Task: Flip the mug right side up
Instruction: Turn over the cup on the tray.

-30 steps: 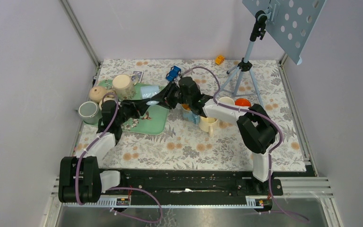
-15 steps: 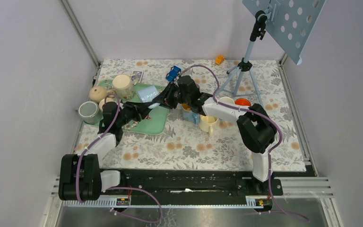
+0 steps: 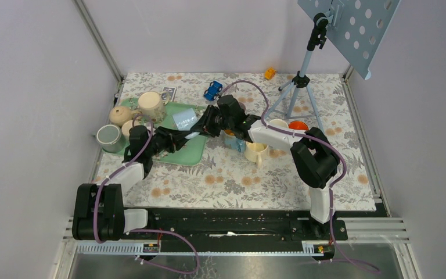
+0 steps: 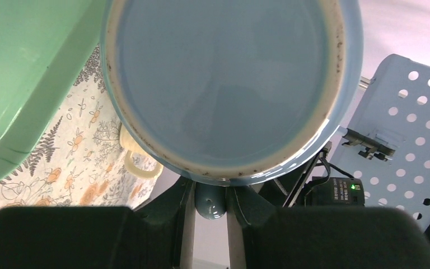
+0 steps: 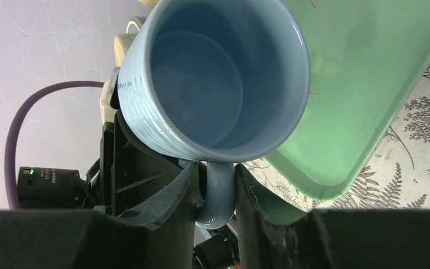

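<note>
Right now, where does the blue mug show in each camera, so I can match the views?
Top external: the blue mug is left of centre, over the green tray.
Left wrist: its base fills the upper middle; the tray is at upper left.
Right wrist: its open mouth is at upper middle; the tray is at upper right.
Shared landmark: the green tray.

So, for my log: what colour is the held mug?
The mug is light blue, clearest in the right wrist view.
</note>
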`<state>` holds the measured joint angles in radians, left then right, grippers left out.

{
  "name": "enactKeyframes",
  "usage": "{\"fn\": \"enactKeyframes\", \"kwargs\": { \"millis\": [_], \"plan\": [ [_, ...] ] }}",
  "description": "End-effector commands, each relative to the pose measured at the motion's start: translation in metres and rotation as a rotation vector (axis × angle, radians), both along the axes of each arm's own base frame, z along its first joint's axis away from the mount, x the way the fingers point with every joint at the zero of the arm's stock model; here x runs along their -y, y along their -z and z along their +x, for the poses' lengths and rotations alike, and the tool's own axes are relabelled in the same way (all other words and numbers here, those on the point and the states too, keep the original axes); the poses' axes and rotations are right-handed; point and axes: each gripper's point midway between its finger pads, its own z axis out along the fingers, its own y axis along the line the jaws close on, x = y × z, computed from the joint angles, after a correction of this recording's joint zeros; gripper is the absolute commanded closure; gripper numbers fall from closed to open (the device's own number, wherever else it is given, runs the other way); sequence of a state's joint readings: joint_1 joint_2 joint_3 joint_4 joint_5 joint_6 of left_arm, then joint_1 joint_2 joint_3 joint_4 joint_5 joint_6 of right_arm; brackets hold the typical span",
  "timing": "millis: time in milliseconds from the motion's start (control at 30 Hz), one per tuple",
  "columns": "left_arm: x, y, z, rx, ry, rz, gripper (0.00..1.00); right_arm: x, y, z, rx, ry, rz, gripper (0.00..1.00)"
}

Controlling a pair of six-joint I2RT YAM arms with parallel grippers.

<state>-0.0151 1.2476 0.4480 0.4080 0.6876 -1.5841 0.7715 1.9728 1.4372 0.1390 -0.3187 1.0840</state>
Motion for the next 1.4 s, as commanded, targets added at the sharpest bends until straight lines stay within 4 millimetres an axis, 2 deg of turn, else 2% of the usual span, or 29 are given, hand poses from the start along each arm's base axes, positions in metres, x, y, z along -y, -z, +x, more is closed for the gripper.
{"fn": "enactKeyframes", "kwargs": {
  "millis": [0,200,467,533,667,933,1133,1367],
  "plan": [
    [0.007,0.014,-0.009,0.039,0.075,0.067,1.0,-0.013,-0.08,-0.008,0.199,-0.097,0.157,1.0],
    [0.009,0.022,-0.011,0.035,0.092,0.101,1.0,-0.013,-0.094,-0.018,0.193,-0.124,0.215,1.0],
    [0.01,0.03,-0.015,0.024,0.107,0.115,1.0,-0.008,-0.114,-0.021,0.206,-0.102,0.262,1.0],
    [0.01,0.032,-0.015,0.025,0.111,0.119,0.95,-0.007,-0.117,-0.02,0.224,-0.099,0.255,1.0],
    [0.009,0.033,-0.015,0.027,0.116,0.141,0.84,-0.003,-0.114,-0.02,0.25,-0.099,0.222,1.0],
    [0.006,0.036,-0.013,0.03,0.125,0.207,0.74,0.004,-0.103,-0.024,0.277,-0.112,0.166,1.0],
    [0.004,0.037,-0.012,0.036,0.136,0.249,0.69,0.005,-0.102,-0.025,0.304,-0.135,0.141,1.0],
    [0.003,0.041,-0.011,0.035,0.146,0.269,0.68,0.005,-0.094,-0.03,0.32,-0.191,0.079,1.0]
  ]
}}
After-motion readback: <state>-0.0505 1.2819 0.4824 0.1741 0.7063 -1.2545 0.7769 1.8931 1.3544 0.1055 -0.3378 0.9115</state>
